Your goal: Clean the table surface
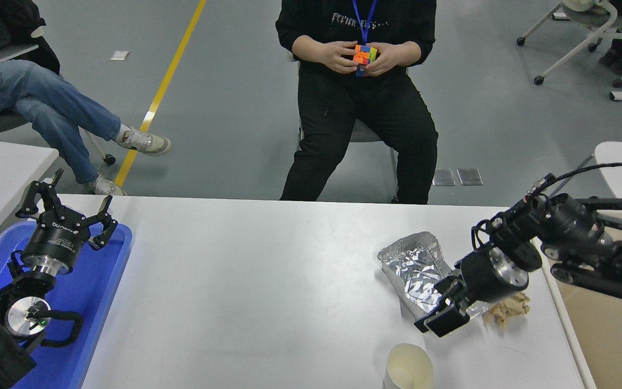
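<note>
Desk: the wide matte white desk surface (268,292) fills the lower picture, between the blue plastic tray (100,281) at left and the beige rectangular bin (608,346) at right.
Right tool: the black right tool (440,319) hangs low over the near end of the crumpled silver foil bag (411,265); whether its fingers are spread or closed cannot be told.
Left tool: the black left tool (68,208) sits over the blue tray, fingers spread wide, holding nothing.
Litter: a crumpled brown paper wad (511,310) lies just beside the foil; a white paper cup (409,367) stands at the near edge.
Beyond: a seated person in black holds a colourful puzzle cube (365,55).
</note>
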`<action>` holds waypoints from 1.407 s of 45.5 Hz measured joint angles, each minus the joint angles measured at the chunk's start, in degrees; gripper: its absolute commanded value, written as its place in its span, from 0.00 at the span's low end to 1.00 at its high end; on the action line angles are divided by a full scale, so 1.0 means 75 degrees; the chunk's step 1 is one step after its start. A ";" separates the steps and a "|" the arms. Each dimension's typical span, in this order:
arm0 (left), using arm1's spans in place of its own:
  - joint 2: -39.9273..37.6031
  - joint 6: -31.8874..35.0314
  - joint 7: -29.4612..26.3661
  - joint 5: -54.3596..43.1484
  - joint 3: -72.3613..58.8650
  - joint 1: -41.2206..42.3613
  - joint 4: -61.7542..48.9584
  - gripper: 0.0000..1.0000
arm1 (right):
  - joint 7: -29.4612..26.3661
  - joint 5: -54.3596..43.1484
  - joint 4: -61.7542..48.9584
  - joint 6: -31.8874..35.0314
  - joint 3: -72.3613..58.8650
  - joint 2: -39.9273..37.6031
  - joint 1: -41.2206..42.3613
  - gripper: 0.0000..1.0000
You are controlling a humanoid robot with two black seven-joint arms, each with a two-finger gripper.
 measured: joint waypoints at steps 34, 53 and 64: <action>0.0002 0.0000 0.0000 0.0000 0.0000 0.0000 0.0000 1.00 | -0.0060 -0.0281 -0.0552 -0.0920 0.0474 0.0050 -0.1537 0.82; 0.0002 0.0000 0.0000 0.0000 0.0000 0.0000 0.0000 1.00 | -0.0006 -0.0697 -0.0925 -0.1531 0.0500 0.0039 -0.1890 0.26; 0.0002 0.0000 0.0000 0.0000 0.0000 0.0000 0.0000 1.00 | 0.0206 -0.0766 -0.1064 -0.1577 0.0495 0.0032 -0.1940 0.00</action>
